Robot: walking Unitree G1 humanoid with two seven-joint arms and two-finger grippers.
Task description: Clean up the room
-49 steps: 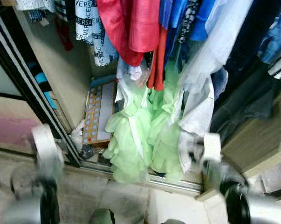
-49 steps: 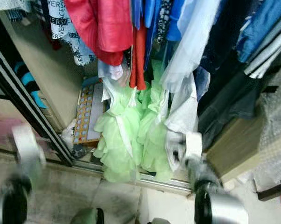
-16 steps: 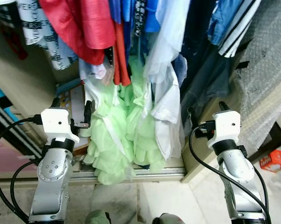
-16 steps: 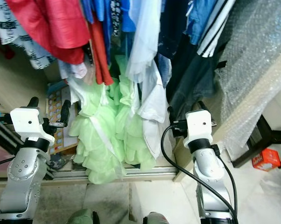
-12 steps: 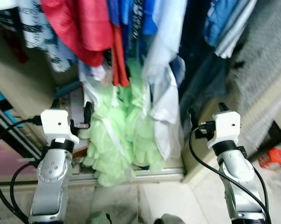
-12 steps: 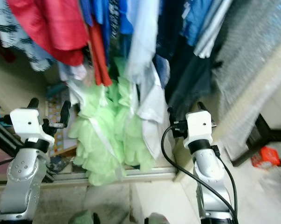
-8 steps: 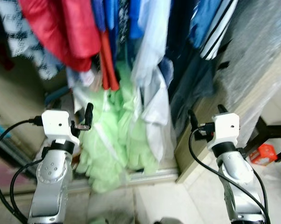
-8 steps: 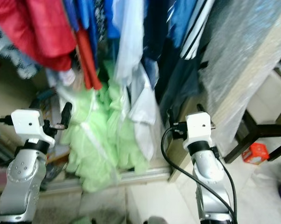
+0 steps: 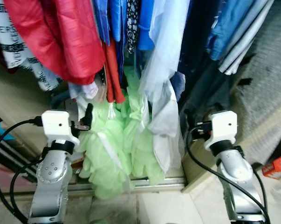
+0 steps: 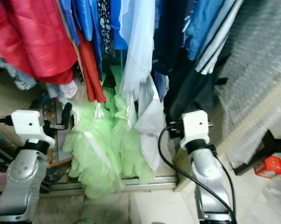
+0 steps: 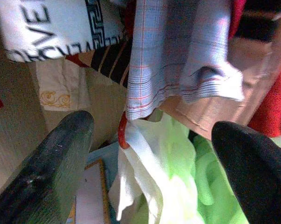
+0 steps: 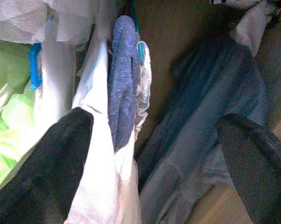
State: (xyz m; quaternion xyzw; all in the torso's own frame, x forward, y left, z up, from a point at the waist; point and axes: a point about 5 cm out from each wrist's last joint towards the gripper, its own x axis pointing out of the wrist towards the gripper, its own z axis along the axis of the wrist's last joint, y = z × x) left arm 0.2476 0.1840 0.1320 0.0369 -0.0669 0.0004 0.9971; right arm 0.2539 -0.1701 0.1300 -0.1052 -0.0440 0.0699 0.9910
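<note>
An open wardrobe holds hanging clothes: a red garment (image 9: 61,37), blue tops (image 9: 121,18), a sheer pale blue piece (image 9: 166,42), a white shirt (image 9: 166,123) and a pale green ruffled dress (image 9: 110,154) that reaches the floor track. My left gripper (image 9: 71,110) is raised and open beside the green dress. In the left wrist view its fingers (image 11: 47,172) stand wide apart before a plaid hem (image 11: 177,56), touching nothing. My right gripper (image 9: 203,112) is raised and open in front of dark denim clothes (image 12: 210,126), next to the white shirt (image 12: 98,168).
A bubble-wrapped piece of furniture (image 9: 266,93) stands close on the right. An orange box (image 10: 266,165) lies on the floor beside a black leg (image 10: 273,140). The metal door track (image 9: 154,184) runs along the wardrobe's foot. A board with coloured dots (image 10: 51,116) leans inside.
Both arms came up from a blurred low pose to chest height. The camera has swung right and back and tilted up slightly. Both grippers have stayed open and empty.
</note>
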